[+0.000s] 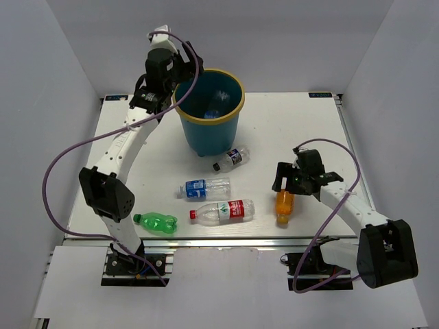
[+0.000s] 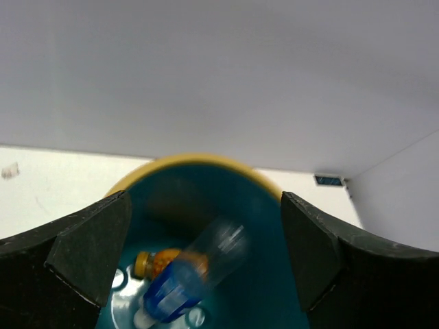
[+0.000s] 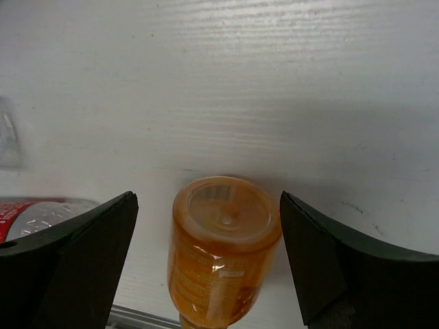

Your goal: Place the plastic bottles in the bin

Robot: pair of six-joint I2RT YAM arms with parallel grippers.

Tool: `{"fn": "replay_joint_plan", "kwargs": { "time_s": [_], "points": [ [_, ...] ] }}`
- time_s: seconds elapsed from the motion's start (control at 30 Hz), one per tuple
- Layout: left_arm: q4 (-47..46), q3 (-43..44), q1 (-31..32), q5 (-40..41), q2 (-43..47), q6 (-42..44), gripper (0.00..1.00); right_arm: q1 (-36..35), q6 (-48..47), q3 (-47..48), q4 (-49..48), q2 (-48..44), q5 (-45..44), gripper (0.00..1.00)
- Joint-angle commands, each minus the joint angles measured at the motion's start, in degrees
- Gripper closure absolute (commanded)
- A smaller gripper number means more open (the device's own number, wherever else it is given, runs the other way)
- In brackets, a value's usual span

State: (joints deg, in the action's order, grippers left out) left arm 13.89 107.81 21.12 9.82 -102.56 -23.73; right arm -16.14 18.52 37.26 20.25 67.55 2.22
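My left end effector (image 2: 204, 240) is spread wide over the bin (image 1: 206, 130) at the counter's (image 1: 288, 130) far edge, holding nothing. Blurred blue-label bottle (image 2: 188, 277) inside, over an orange bottle (image 2: 164, 262). My right end effector (image 3: 206, 226) is spread, straddling a second orange bottle (image 3: 223, 247) near the near-right corner, gaps on both sides. Green bottle (image 1: 155, 221) and red-label bottle (image 1: 223, 211) lie by the near edge. White walls.

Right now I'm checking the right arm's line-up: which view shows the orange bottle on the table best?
Right wrist: the orange bottle fills the centre, base toward the camera, between open fingers. The top view shows it small, by the right gripper. The left wrist view misses it.
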Motion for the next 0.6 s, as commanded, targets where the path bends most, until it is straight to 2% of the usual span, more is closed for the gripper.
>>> {"fn": "replay_joint_plan", "kwargs": {
  "time_s": [0.0, 0.1, 0.27, 0.33, 0.4, 0.47, 0.57],
  "points": [
    [1.93, 6.18, 0.06, 0.98, 2.81, 1.05, 0.02, 0.23, 2.39, -1.66, 0.84, -0.93, 0.95, 0.12],
    [2.55, 5.23, -0.03, 3.79, 5.08, 1.49, 0.02, 0.15, 2.92, -2.27, 0.58, 0.39, 1.12, 0.2],
    [1.67, -8.8, -0.82, 13.36, 15.69, 0.27, 0.02, 0.15, 2.92, -2.01, 0.84, 1.18, 2.0, 0.31],
    [1.14, -14.09, -2.66, 15.39, 19.4, -1.58, 0.02, 0.06, 2.92, -2.18, 1.63, 1.62, 1.65, 0.3],
    [-0.7, -22.53, -4.41, 15.57, 25.03, -3.78, 0.02, 0.06, 3.01, -2.89, 1.72, 1.53, 1.21, 0.38],
    [-1.23, -26.93, -5.3, 16.53, 27.93, -5.88, 0.02, -0.12, 3.97, -3.68, 1.46, 1.01, 0.59, 0.52],
    [-0.36, -33.0, -6.36, 18.03, 32.15, -7.82, 0.02, -0.29, 3.98, -2.89, 0.76, -0.66, 0.86, 0.62]
  ]
}}
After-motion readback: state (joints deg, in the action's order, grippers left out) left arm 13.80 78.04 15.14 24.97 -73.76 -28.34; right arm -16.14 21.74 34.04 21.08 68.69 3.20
